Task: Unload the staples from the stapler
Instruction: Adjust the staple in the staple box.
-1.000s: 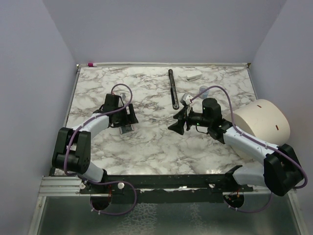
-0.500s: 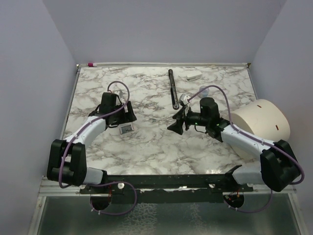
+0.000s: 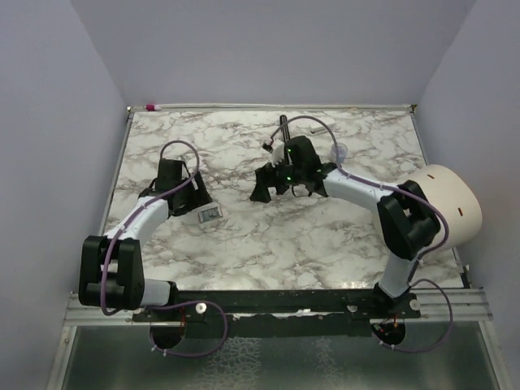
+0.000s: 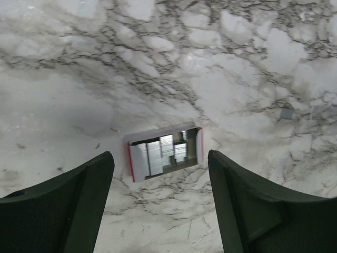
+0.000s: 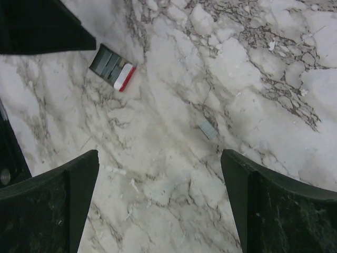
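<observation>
The left fingers (image 4: 79,200) stand wide apart and empty, and the small open box of staples lies on the marble bench (image 4: 237,63) just ahead of their tips, touching neither. The right fingers (image 5: 52,205) are spread wide, holding nothing. The left wrist view shows silvery staples (image 4: 158,153) inside the box, while the right wrist view shows a loose strip (image 5: 208,129) lying apart from it.

The box of staples lies on the table (image 3: 244,252), left of centre, just in front of the left gripper (image 3: 193,200). A loose strip of staples (image 5: 208,129) lies apart from it, toward the right gripper (image 3: 262,183).
</observation>
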`<act>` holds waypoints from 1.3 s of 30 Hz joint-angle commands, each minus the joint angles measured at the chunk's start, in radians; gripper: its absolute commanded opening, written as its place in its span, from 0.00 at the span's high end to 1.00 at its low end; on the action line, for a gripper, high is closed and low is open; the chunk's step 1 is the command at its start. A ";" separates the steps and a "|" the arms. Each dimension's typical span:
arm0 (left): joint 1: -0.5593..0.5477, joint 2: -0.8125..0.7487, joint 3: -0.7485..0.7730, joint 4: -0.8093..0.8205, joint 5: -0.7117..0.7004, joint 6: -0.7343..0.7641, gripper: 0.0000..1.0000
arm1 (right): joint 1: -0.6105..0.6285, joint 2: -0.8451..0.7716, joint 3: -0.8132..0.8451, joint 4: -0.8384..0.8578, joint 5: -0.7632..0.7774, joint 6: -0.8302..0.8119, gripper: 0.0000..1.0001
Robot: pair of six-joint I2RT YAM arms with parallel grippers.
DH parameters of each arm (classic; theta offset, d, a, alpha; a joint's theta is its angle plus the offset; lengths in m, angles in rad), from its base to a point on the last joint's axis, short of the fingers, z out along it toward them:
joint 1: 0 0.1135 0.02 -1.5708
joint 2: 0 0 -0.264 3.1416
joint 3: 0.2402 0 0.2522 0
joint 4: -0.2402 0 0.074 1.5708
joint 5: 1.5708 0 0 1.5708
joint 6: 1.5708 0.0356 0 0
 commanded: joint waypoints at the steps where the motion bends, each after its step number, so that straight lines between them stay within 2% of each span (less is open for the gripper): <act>1: 0.080 -0.030 -0.058 -0.011 -0.003 -0.038 0.28 | 0.080 0.184 0.265 -0.315 0.232 0.109 0.01; 4: 0.127 -0.037 -0.072 -0.017 0.041 -0.036 0.33 | 0.149 0.304 0.434 -0.427 0.314 0.129 0.01; 10: 0.215 -0.024 -0.131 0.007 0.129 -0.076 0.37 | 0.226 0.432 0.571 -0.410 0.317 0.191 0.00; 13: 0.230 0.000 -0.133 0.014 0.154 -0.081 0.43 | 0.251 0.512 0.678 -0.467 0.351 0.195 0.08; 15: 0.236 0.011 -0.134 0.014 0.158 -0.087 0.43 | 0.263 0.559 0.738 -0.516 0.376 0.191 0.11; 27: 0.238 0.018 -0.145 0.047 0.183 -0.092 0.45 | 0.301 0.685 0.887 -0.610 0.472 0.177 0.30; 36: 0.238 0.016 -0.143 0.048 0.179 -0.091 0.45 | 0.329 0.704 0.923 -0.662 0.523 0.176 0.32; 39: 0.238 0.014 -0.143 0.048 0.178 -0.091 0.45 | 0.330 0.708 0.934 -0.688 0.537 0.176 0.38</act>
